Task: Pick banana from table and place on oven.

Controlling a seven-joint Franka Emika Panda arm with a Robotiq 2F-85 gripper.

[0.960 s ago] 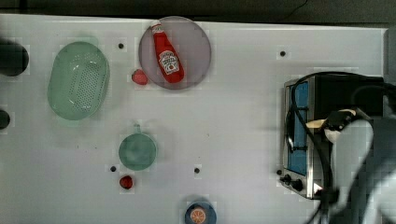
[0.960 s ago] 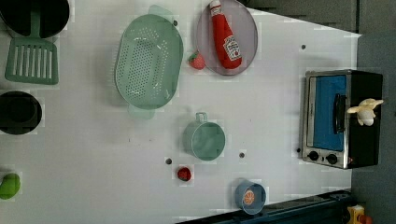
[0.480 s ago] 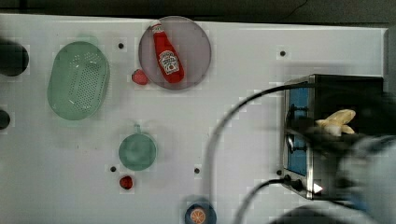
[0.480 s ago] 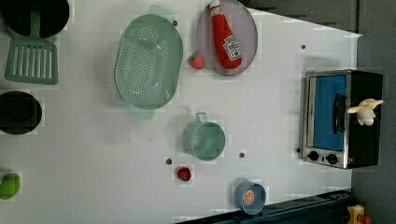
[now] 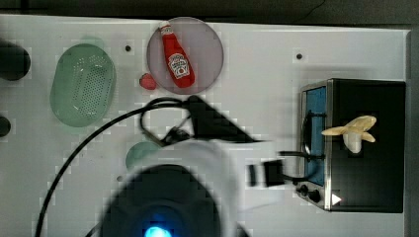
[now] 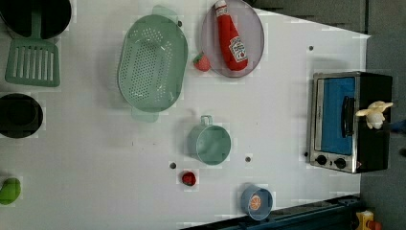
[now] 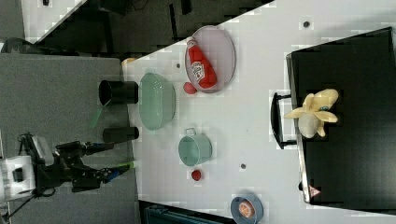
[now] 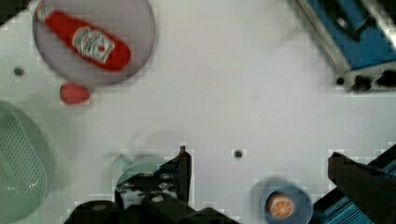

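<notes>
One pale yellow toy banana (image 6: 375, 114) lies on one black box-shaped toaster oven (image 6: 349, 121) with a blue glass door and two black knobs. One red ketchup bottle (image 6: 230, 35) lies on one round grey plate (image 6: 253, 28). There is one green perforated colander (image 6: 152, 61), one green pot with a handle (image 6: 209, 143), one green slotted spatula (image 6: 32, 61) and one small blue bowl (image 6: 256, 202). Two small red toy fruits show: one (image 6: 201, 62) beside the plate, one (image 6: 189, 178) near the pot. Two black round containers (image 6: 19, 115) stand at the left view's left edge of the white surface (image 6: 277, 115).

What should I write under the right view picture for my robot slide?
A toy banana lies on top of the black oven, while a ketchup bottle rests on its plate.
</notes>
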